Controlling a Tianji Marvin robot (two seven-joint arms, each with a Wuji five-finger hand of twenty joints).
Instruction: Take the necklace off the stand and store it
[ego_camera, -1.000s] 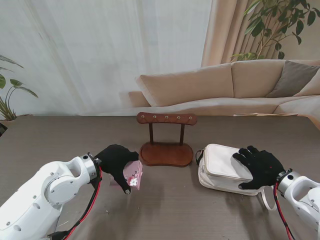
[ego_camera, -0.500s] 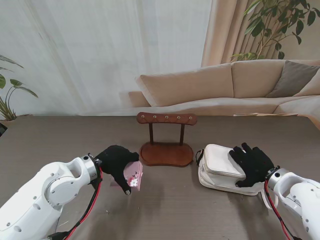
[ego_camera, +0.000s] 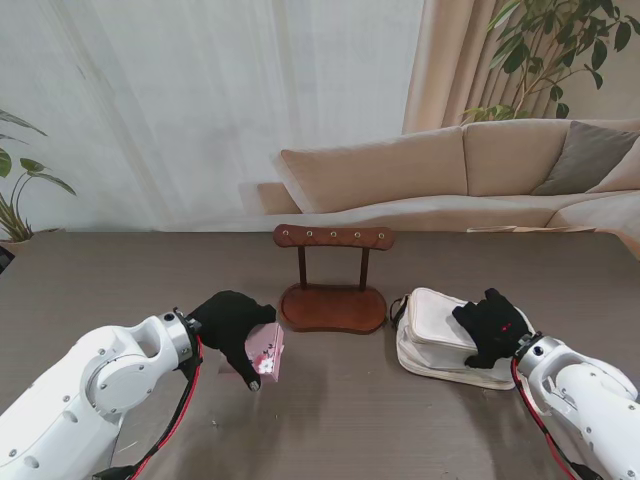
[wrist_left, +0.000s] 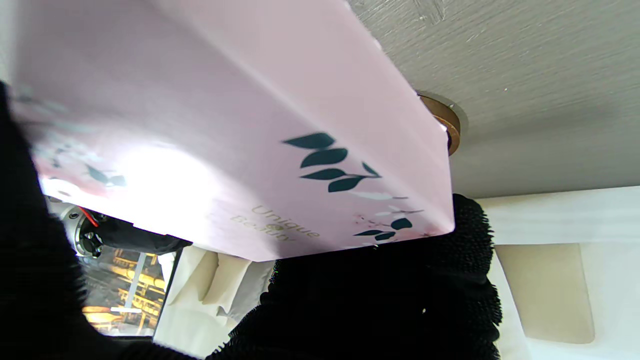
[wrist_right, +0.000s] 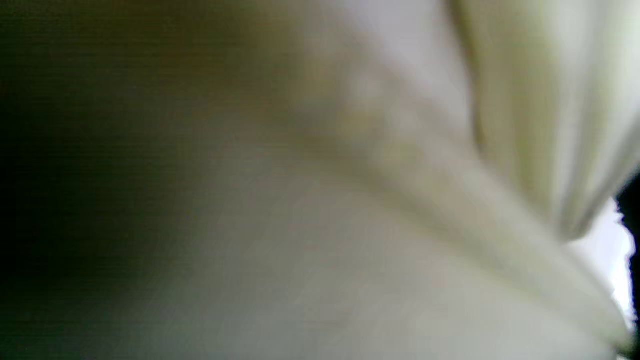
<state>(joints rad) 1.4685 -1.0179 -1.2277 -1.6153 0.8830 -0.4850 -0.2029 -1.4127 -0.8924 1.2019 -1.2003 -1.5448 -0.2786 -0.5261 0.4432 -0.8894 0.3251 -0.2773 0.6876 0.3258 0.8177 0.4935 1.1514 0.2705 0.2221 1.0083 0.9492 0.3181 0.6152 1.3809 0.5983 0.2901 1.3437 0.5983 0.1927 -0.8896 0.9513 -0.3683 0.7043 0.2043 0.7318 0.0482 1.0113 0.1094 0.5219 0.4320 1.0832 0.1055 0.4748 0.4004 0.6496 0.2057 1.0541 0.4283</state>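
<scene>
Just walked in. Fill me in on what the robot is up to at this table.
The left hand holds a pink box tilted over the table, left of the wooden stand. The right hand rests on the white handbag to the stand's right, fingers curled on its top; whether it grips is unclear. No necklace shows on the stand.

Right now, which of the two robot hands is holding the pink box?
The left robot hand grips the pink box, left of the wooden stand; the right robot hand rests on the white bag.
</scene>
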